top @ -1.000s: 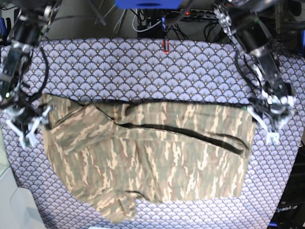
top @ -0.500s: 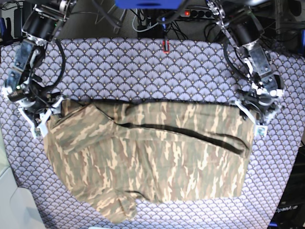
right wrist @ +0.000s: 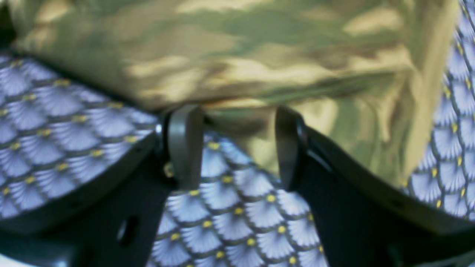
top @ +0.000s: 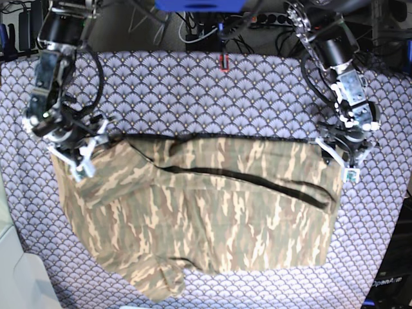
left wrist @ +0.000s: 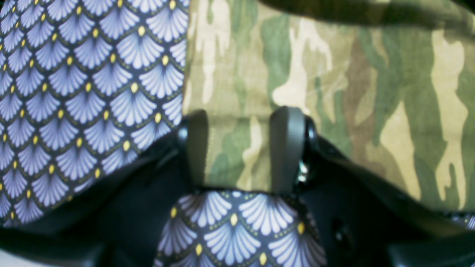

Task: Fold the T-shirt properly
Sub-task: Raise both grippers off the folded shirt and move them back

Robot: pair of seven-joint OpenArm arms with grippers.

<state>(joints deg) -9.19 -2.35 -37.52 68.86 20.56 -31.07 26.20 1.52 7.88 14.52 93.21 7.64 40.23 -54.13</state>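
Observation:
The camouflage T-shirt (top: 212,212) lies spread across the table, partly folded, with a dark fold line running across it. My left gripper (top: 342,162) hovers at the shirt's upper right corner. In the left wrist view this gripper (left wrist: 242,113) is open, and the shirt (left wrist: 334,92) edge lies flat between its fingers (left wrist: 287,148). My right gripper (top: 78,161) is at the shirt's upper left corner. In the right wrist view it (right wrist: 235,111) is open too, its fingertips hovering above the flat edge of the shirt (right wrist: 241,55).
The purple scallop-patterned tablecloth (top: 193,96) covers the whole table. Cables and a power strip (top: 270,19) run behind the far edge, beside a small red item (top: 223,62). A white surface (top: 16,277) borders the lower left corner.
Both arms have swung inward from the table's sides. The right gripper now sits over the shirt's upper left corner, the left over its upper right corner. The shirt has not moved.

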